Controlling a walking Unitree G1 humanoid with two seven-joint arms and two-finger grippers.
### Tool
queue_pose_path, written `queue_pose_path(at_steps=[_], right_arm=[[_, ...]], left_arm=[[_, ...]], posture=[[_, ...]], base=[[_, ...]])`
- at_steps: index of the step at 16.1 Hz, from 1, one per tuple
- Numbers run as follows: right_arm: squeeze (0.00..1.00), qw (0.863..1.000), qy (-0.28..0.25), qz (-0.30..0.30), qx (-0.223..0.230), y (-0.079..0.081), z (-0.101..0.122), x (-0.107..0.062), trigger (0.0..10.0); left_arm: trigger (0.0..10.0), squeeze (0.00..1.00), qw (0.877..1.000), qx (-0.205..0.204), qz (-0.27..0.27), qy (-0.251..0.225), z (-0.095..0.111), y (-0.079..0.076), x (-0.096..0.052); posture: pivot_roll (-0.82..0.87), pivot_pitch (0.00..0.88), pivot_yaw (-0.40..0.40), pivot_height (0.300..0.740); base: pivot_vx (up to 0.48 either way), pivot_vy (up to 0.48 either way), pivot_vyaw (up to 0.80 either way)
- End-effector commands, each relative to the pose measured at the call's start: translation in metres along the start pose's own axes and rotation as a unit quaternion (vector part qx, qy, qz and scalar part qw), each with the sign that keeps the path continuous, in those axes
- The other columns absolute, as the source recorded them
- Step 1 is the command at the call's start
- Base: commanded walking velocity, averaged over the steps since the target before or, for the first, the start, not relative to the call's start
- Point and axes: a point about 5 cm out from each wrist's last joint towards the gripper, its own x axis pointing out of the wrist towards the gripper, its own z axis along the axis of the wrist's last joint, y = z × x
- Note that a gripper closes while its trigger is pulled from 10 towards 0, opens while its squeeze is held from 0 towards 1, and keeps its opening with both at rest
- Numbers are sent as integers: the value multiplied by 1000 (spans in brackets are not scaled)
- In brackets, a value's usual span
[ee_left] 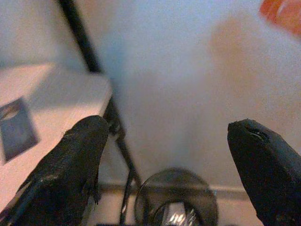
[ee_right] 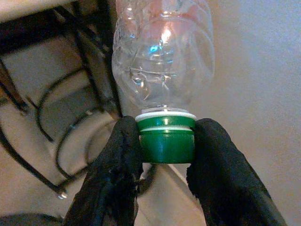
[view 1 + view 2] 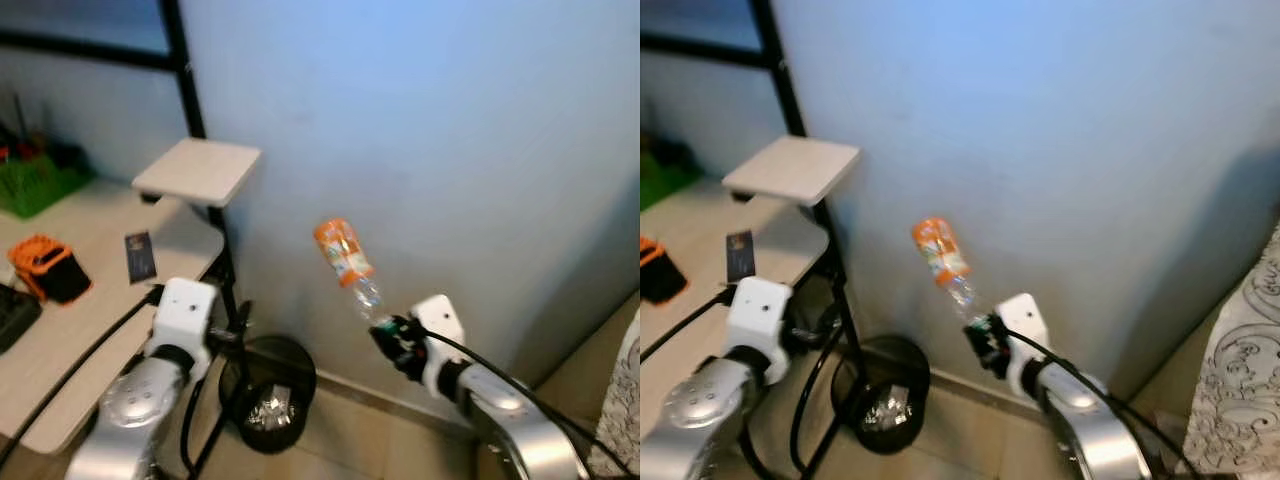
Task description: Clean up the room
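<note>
Right pincer (image 2: 165, 146) is clamped on the green cap (image 2: 167, 141) of a clear plastic bottle (image 3: 349, 262) with an orange label, held aloft beside the blue wall (image 3: 420, 120). Left pincer (image 1: 174, 155) stands open, empty, above a black bin (image 3: 268, 392) on the floor beside the counter (image 3: 90, 300).

Pale blue wall (image 3: 420, 120) fills view. Light wood worktop (image 3: 90, 300) at 9 o'clock, small raised shelf (image 3: 198, 168) on black post (image 3: 185, 70). Tiled floor (image 3: 350, 430) at 6. Patterned fabric (image 3: 1240, 360) at 4.
</note>
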Motion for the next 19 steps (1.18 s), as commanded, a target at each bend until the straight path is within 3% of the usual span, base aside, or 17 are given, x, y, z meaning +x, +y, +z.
queue_pose_path(at_steps=[1,4,7,8,12,15,17,19], right_arm=[[0,1000,-5,-3,-15,-2,5,3,10000],[0,999,5,2,-50,-1,6,5,10000],[0,997,12,13,-78,-1,5,8,10000],[0,997,19,27,-76,0,3,9,10000],[0,978,98,93,-161,-5,-12,17,10000],[0,956,160,72,-237,-9,-24,36,10000],[0,951,188,80,-231,8,-33,63,10000],[0,946,198,94,-240,18,-36,73,10000]], left_arm=[[10000,0,1000,5,-3,-7,3,1,-1],[10000,0,1000,7,-8,-9,3,0,-1],[10000,0,1000,12,-12,-9,3,-1,0],[10000,0,1000,13,-23,-10,4,-3,-1],[10000,0,991,63,-115,-11,7,-17,-4],[10000,0,982,82,-164,38,2,-16,-5],[10000,0,966,111,-219,80,-3,-14,-8],[10000,0,961,113,-232,94,-4,-11,-8]], posture=[[-1,0,3,740],[1,0,2,740],[1,0,2,740],[1,0,2,740],[6,0,-2,740],[8,0,-5,740],[14,0,-7,740],[20,0,-11,740]], base=[[285,0,0],[281,0,0],[267,0,748],[0,0,0],[0,0,0],[0,0,0],[0,0,0],[0,0,0]])
